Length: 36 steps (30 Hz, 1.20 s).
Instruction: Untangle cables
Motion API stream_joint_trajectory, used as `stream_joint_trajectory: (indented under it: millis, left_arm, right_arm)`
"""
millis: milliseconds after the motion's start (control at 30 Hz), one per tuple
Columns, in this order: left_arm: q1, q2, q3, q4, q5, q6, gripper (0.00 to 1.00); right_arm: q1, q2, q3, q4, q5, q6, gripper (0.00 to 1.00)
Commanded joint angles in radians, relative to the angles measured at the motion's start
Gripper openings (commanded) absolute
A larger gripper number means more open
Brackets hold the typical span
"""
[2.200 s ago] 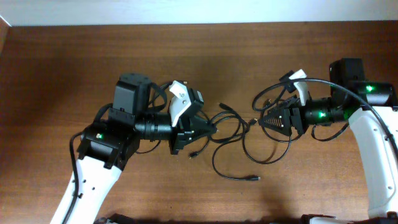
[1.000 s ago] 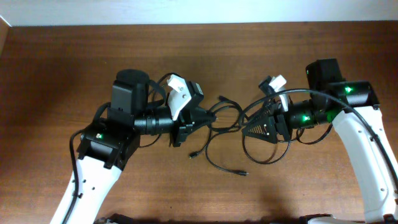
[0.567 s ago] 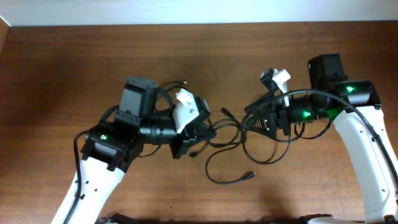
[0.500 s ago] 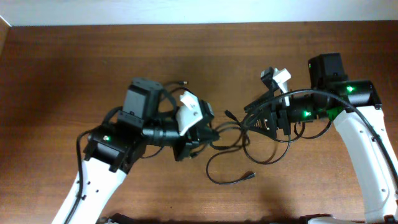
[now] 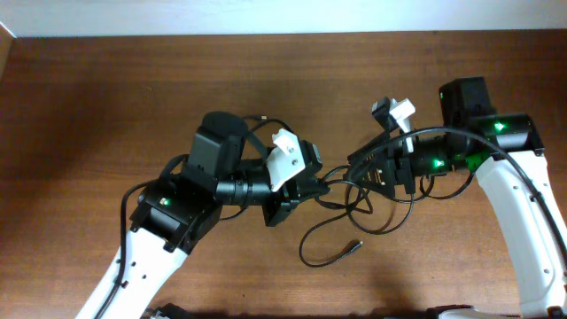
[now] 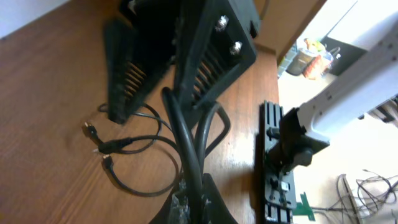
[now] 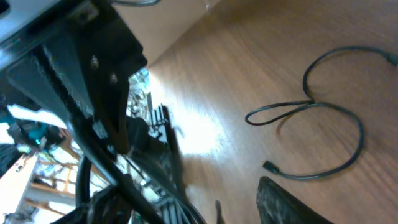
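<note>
Overhead and wrist views showed two white-and-black robot arms meeting over a dark wooden surface [image 5: 106, 97], with a tangle of thin black cables [image 6: 132, 142] between them near the middle. The left arm [image 5: 190, 199] reached in from the lower left. Its jaws were pressed together on two strands of the cables, which ran out from between the fingertips and up towards the right arm's open jaws in the left wrist view. The right arm [image 5: 514, 186] reached in from the right, and its jaws faced the left arm's across a small gap. The right jaws stood apart, one finger [image 7: 102, 68] at the lower left of the right wrist view and the other at the bottom, right of the middle. Strands crossed close beside the left finger, but the views did not show whether they touched it. More of the cables lay loose on the surface below and between the two arms, curling into loops, and one loop ended in a small plug [image 5: 356, 245] lying free and pointing towards the right arm.
</note>
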State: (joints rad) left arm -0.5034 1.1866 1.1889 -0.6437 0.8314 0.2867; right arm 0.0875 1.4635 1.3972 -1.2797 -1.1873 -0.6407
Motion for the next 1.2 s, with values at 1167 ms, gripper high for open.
stream_joint_trajectory:
  millis: [1167]
  left_arm:
    - [0.082, -0.008, 0.005, 0.306, 0.488, -0.275, 0.0]
  right_arm:
    - [-0.233, 0.047, 0.021, 0.28, 0.731, 0.593, 0.49]
